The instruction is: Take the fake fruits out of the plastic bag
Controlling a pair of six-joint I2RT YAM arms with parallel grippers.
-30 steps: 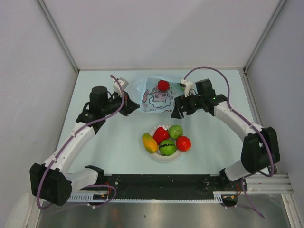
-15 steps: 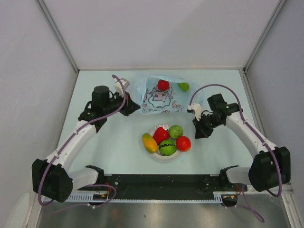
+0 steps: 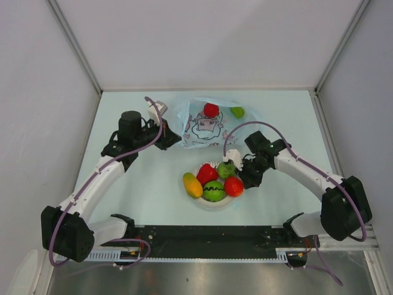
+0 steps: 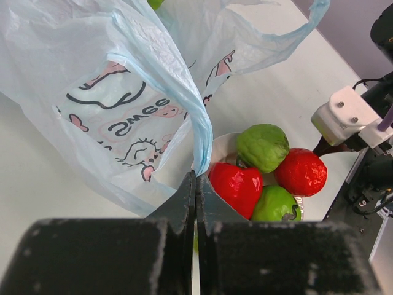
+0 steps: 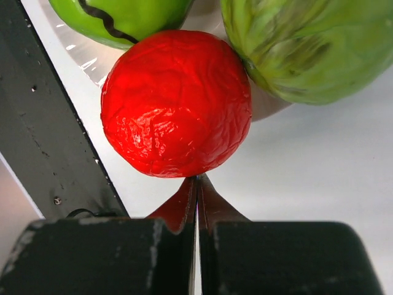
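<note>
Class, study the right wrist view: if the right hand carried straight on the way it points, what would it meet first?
The round red fruit. The closed tips of the right hand point at its near edge and look almost touching it, though depth is hard to judge.

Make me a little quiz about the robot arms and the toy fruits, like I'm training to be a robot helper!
1. True or false: the right end effector is holding a fruit.
2. How many fruits lie on the plate? A three, B five, C seven.
3. Fill in: the green fruit and the red fruit lie at the ____, not on the plate.
Key: 1 false, it is shut and empty; 2 B; 3 bag.
</note>
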